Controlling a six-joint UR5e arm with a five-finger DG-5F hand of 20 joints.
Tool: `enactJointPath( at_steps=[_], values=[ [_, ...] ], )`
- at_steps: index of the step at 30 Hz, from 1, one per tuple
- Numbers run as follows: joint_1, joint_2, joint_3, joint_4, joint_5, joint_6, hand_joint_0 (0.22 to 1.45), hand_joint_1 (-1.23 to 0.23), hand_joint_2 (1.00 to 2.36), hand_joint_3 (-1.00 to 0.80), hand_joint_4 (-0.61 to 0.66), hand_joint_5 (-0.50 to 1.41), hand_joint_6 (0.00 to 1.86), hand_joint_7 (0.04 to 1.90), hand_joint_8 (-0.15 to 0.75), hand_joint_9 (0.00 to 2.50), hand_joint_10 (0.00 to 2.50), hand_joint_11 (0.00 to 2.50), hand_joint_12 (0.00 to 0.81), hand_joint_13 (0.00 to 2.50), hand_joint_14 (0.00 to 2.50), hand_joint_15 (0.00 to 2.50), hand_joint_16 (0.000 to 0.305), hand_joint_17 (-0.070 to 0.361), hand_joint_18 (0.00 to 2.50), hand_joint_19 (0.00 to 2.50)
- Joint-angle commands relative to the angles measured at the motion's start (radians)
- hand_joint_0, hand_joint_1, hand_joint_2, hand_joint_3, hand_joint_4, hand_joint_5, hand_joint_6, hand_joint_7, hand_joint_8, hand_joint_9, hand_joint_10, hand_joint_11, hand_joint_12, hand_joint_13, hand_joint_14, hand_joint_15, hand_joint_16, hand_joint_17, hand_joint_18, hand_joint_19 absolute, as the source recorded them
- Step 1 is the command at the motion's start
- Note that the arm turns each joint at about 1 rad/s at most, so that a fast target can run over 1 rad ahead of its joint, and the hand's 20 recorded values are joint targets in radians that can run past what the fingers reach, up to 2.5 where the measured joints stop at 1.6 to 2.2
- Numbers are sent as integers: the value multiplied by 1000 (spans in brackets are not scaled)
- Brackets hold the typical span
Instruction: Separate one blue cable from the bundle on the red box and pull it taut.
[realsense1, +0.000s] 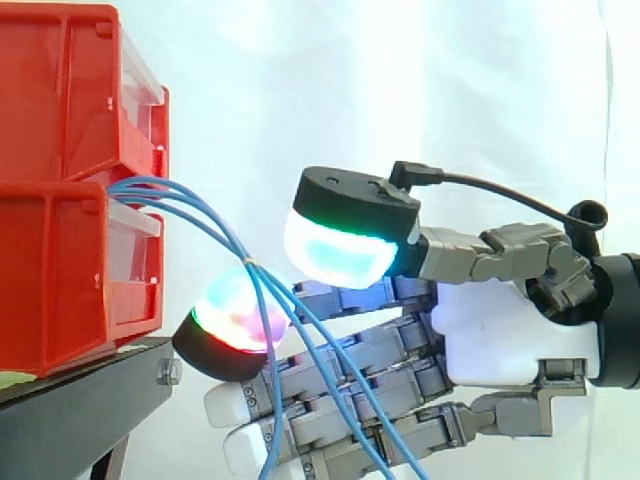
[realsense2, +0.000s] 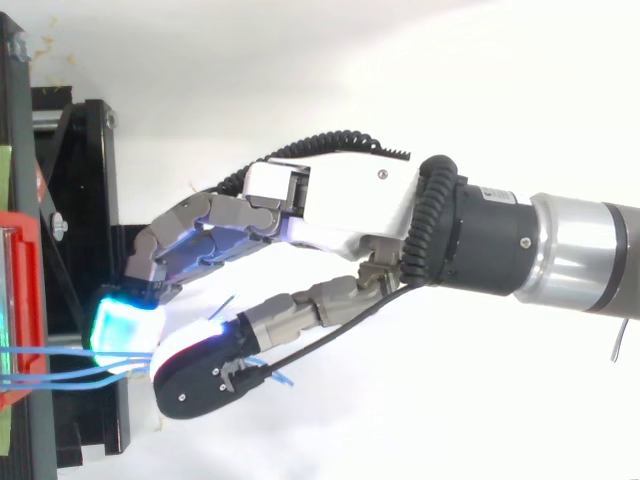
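Side view: blue cables (realsense1: 247, 263) are led from the red bins (realsense1: 60, 100) at 9 o'clock into the hand (realsense1: 500, 330) and pinched as a bunch between glowing fingertips (realsense1: 232, 312), so several could be dragged instead of one; top view: the hand (realsense2: 340, 200) is extended from 3 o'clock, pinch at 8 o'clock.

No readable text shows on the red box (realsense1: 50, 280).

blue cables (realsense1: 249, 263) — cut off at bottom edge | red bins (realsense1: 60, 260) — cut off left
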Motion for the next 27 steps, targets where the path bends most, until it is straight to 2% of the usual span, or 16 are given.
enactJointPath(
  at_steps=[1, 5, 11, 17, 21, 27],
  values=[
    [0, 7, 0, -11, 1, -1, 632, -765, 1012, -318, 142, -161, 874, 634, 195, 635, 10, 288, 308, 604, 13, 314, 45, 102, 332, 357],
    [0, 14, 0, -23, 2, -1, 635, -785, 1010, -356, 166, -164, 892, 586, 196, 650, 10, 303, 310, 633, 16, 332, 47, 105, 371, 369],
    [0, 14, 0, -29, 1, -1, 604, -757, 1000, -496, 169, -142, 899, 610, 204, 706, 11, 323, 315, 658, 15, 339, 47, 105, 398, 385],
    [2, 14, 0, -29, 2, -1, 605, -744, 1000, -500, 148, -116, 922, 661, 208, 851, 14, 410, 311, 734, 17, 399, 46, 103, 457, 419],
    [3, 14, 0, -29, 6, -1, 639, -775, 1010, -373, 79, -102, 942, 692, 207, 922, 16, 475, 312, 806, 19, 450, 45, 101, 529, 451],
    [3, 14, 0, -29, 2, -1, 690, -837, 1015, -275, -34, -99, 958, 744, 210, 950, 18, 499, 310, 859, 22, 488, 45, 102, 616, 484]
  ],
)
